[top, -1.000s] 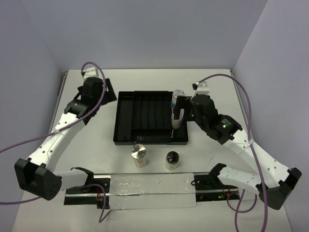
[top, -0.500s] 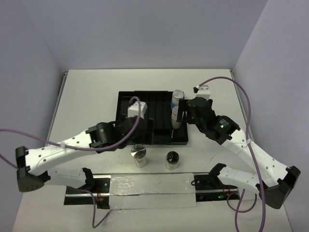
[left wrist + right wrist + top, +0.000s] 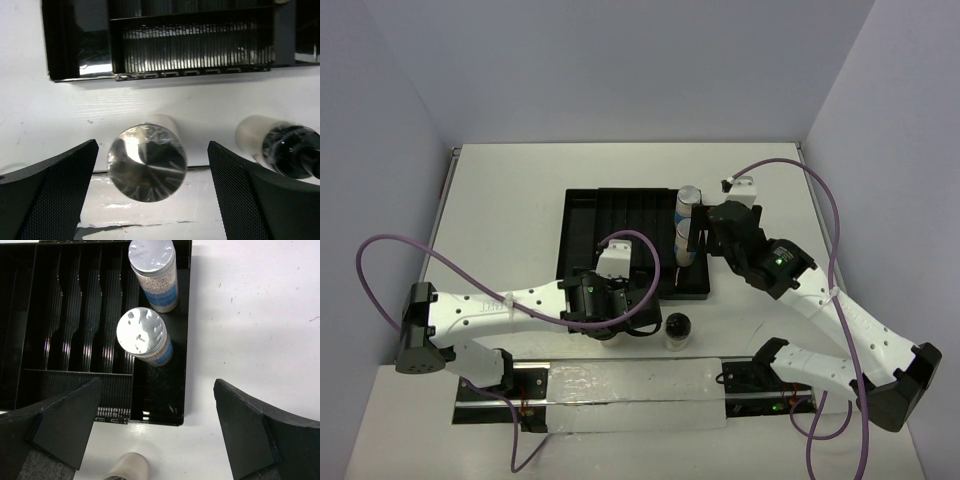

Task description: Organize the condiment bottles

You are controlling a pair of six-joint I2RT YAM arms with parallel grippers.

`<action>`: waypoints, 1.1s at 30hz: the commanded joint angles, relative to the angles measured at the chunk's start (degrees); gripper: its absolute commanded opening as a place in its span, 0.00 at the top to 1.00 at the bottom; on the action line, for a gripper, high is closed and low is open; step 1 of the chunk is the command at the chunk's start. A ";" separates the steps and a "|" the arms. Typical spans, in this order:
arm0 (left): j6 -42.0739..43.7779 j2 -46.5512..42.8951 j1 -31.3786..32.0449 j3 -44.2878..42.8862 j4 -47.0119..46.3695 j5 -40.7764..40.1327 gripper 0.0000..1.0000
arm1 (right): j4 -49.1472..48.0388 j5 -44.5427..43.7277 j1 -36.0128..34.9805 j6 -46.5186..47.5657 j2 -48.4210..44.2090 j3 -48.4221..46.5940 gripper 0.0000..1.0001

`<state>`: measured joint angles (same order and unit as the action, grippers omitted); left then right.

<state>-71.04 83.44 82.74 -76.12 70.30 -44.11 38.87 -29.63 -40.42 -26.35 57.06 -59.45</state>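
Tray [image 3: 582,215] at mid worktop [image 3: 500,200]. Upright in its right lane, one behind the other: far bottle [image 3: 151,257] and mid bottle [image 3: 141,332], both silver-lidded. Upright on worktop just near of tray: silver-lid bottle [image 3: 146,162] at left, dark-lid bottle [image 3: 290,150] at right, apart. Left tool [image 3: 152,150]: gapes wide astride silver-lid bottle, fingers [image 3: 50,195] clear of it. Right tool [image 3: 157,385]: hangs open over right lane, just near of mid bottle.

Two bottles [image 3: 689,197] in right compartment of tray [image 3: 582,215], two others [image 3: 147,162] before it.
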 commanded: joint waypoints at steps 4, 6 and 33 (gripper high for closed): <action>-4.61 -0.31 0.14 1.16 3.04 0.46 0.01 | -0.38 -0.94 -0.34 -0.28 -1.02 0.37 0.00; -4.18 -0.59 0.14 2.43 1.06 2.25 0.01 | -0.29 -0.88 -0.36 -0.28 -1.17 0.21 0.00; -4.56 -0.47 -1.07 8.33 -6.42 5.46 0.10 | -0.42 0.07 -0.29 -0.63 -0.98 0.74 0.00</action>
<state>-75.60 83.11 82.32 -68.10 65.45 -38.48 38.85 -29.26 -40.42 -26.37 56.53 -58.84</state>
